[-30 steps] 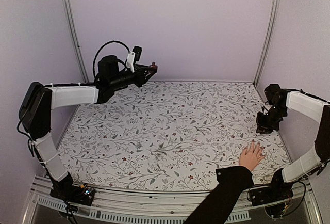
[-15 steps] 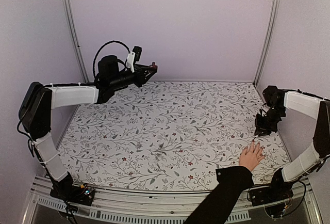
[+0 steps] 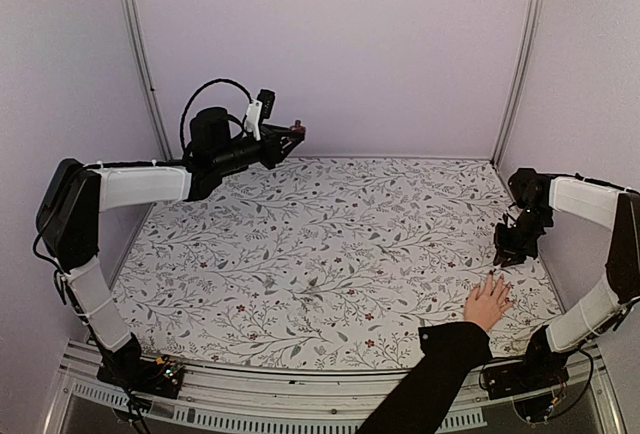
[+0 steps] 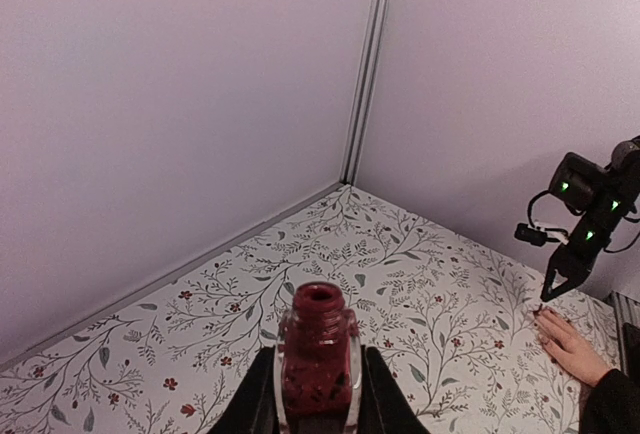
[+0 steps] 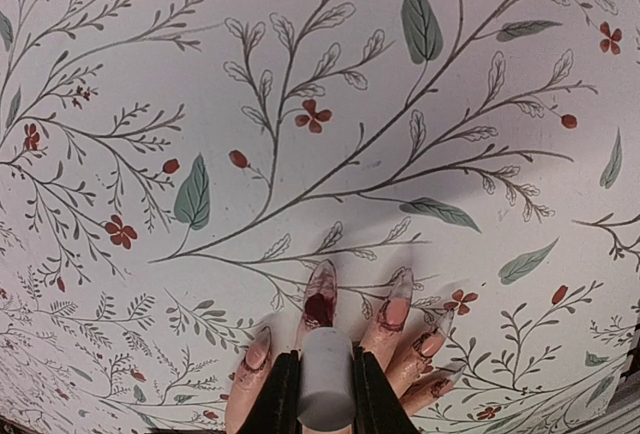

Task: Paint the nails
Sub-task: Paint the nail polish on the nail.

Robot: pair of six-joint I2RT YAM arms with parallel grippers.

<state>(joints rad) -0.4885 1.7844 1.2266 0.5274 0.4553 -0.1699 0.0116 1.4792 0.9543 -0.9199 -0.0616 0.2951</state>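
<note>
A light-skinned hand (image 3: 487, 302) with a black sleeve lies flat near the table's right front edge. Its long pointed nails (image 5: 321, 294) show in the right wrist view, one with a dark-red patch, the others smeared red at the base. My right gripper (image 5: 326, 379) is shut on a white cap (image 5: 327, 369) and hangs just over that painted nail. Whether a brush touches the nail is hidden under the cap. My left gripper (image 4: 318, 379), raised at the back left, is shut on an open dark-red bottle (image 4: 318, 349) held upright.
The floral tablecloth (image 3: 330, 244) covers the table. Lilac walls stand behind and at both sides, with metal posts (image 3: 140, 54) in the back corners. The black sleeve (image 3: 430, 379) crosses the front rail at the right.
My right gripper has dropped slightly toward the fingertips. The left arm and the hand have stayed still.
</note>
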